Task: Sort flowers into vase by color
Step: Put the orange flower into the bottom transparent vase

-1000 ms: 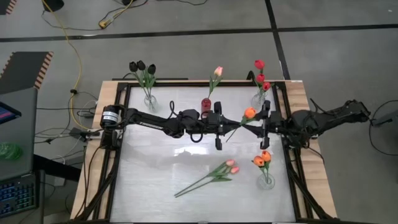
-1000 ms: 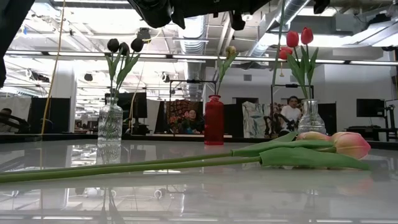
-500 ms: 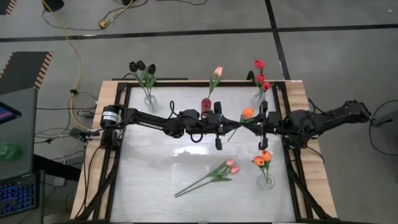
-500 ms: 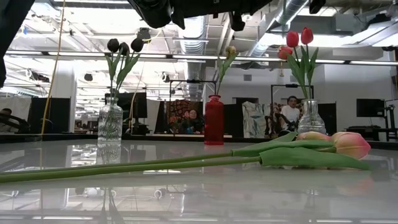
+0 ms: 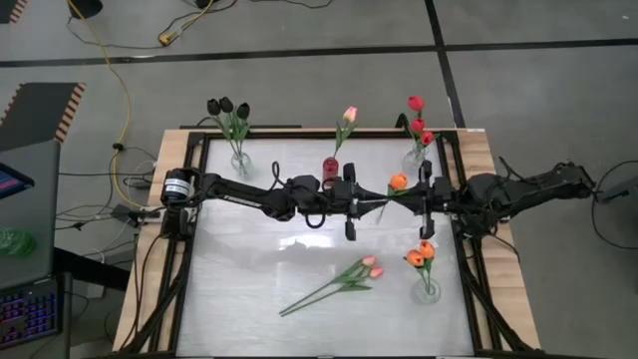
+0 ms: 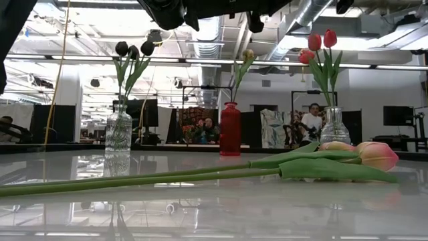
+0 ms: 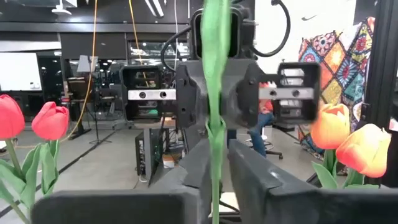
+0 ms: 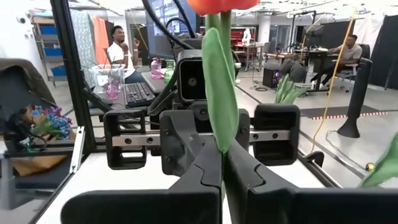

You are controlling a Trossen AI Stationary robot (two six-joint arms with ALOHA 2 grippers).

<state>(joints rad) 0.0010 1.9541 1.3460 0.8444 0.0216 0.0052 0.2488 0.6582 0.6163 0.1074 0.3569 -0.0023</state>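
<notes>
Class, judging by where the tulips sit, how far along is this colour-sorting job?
Done: black tulips in one vase, red tulips in another, one pink tulip in the red vase, orange tulips in the near-right vase. In hand: an orange tulip, gripped at its stem by both the left gripper and the right gripper. Left: two pink tulips lying on the table.

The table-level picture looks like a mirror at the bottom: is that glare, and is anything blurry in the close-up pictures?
Low view: the glossy white tabletop mirrors the ceiling lights and the clear glass vase of black tulips. Left wrist view: the thin green stem pinched in the left hand is soft and close. Right wrist view: the orange tulip head is cropped by the frame edge.
</notes>
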